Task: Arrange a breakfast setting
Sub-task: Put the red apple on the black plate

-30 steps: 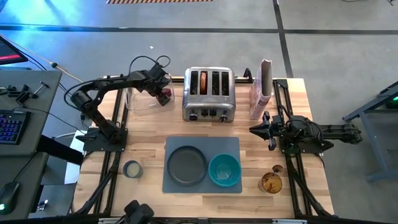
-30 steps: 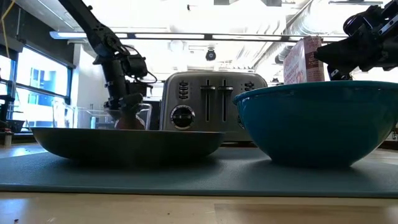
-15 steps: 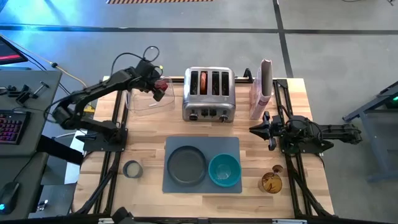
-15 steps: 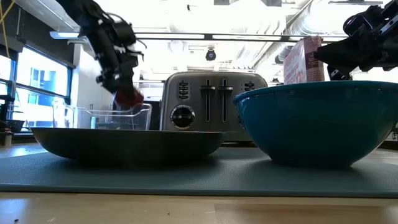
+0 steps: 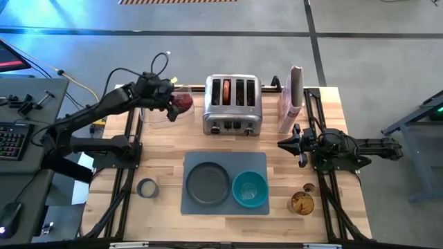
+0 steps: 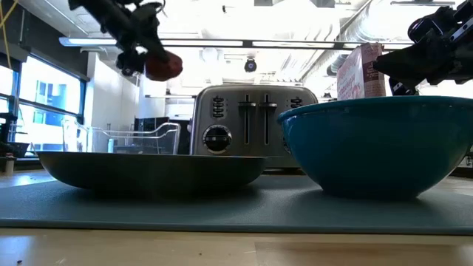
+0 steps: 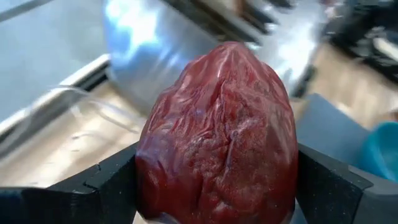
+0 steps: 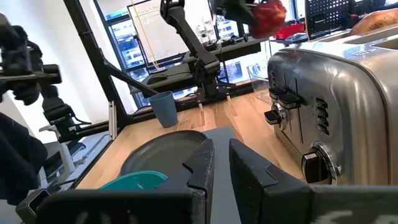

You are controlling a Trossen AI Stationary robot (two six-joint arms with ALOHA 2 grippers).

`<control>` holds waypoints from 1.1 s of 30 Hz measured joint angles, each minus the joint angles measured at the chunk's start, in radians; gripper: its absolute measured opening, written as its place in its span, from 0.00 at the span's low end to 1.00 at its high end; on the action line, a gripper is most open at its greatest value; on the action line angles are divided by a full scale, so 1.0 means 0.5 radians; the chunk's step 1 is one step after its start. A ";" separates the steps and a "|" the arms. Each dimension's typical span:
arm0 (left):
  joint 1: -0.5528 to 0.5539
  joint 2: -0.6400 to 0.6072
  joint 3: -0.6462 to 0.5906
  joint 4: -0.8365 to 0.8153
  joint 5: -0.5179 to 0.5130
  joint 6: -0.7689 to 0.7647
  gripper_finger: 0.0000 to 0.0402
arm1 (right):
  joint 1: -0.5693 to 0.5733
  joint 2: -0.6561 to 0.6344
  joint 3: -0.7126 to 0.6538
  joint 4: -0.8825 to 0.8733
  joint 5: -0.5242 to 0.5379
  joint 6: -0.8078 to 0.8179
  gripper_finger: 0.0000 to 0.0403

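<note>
My left gripper (image 5: 181,103) is shut on a dark-red food lump (image 7: 217,130), high over the clear container (image 5: 160,115) at the table's far left; the low view shows the lump (image 6: 163,65) well above the container's rim. The grey mat (image 5: 260,161) lies near the front edge and carries the dark grey plate (image 5: 208,183) and the teal bowl (image 5: 250,189). A tan bagel-like piece (image 5: 226,90) stands in a slot of the toaster. My right gripper (image 5: 282,144) waits shut, level, right of the toaster. My left gripper pinches the lump between its two fingers (image 7: 109,186), one on each side of its lower part (image 7: 152,180). The fingers slant down from the table's left side. The lump sticks out past the fingertips, lifted clear above the container.
The chrome toaster (image 5: 232,105) stands at the far middle, with the pink-and-white cereal bag (image 5: 291,100) to its right. A small blue-grey cup (image 5: 147,187) stands left of the mat. An amber glass (image 5: 302,203) stands right of it.
My left gripper has risen out of the clear container with the lump and has tipped from pointing steeply down to a shallower slant. The gripper is still over the container. The lump, first down inside the container, now hangs clear above its rim.
</note>
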 joint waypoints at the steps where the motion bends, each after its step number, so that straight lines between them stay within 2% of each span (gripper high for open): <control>1: -0.048 -0.011 0.000 -0.001 0.001 -0.021 0.81 | 0.000 0.000 0.000 0.000 0.000 0.000 0.09; 8: -0.420 0.033 0.000 0.000 -0.004 -0.219 0.81 | 0.000 0.000 0.000 0.000 0.000 0.000 0.09; 19: -0.975 0.319 0.000 0.008 -0.013 -0.382 0.81 | 0.000 0.000 0.000 0.000 0.000 0.000 0.09; 26: -1.205 0.564 0.000 0.016 -0.104 -0.535 0.81 | 0.000 -0.001 0.000 0.000 0.000 0.000 0.09; 33: -1.343 0.817 0.000 0.048 -0.194 -0.673 0.81 | 0.000 0.000 0.000 0.000 0.000 0.000 0.09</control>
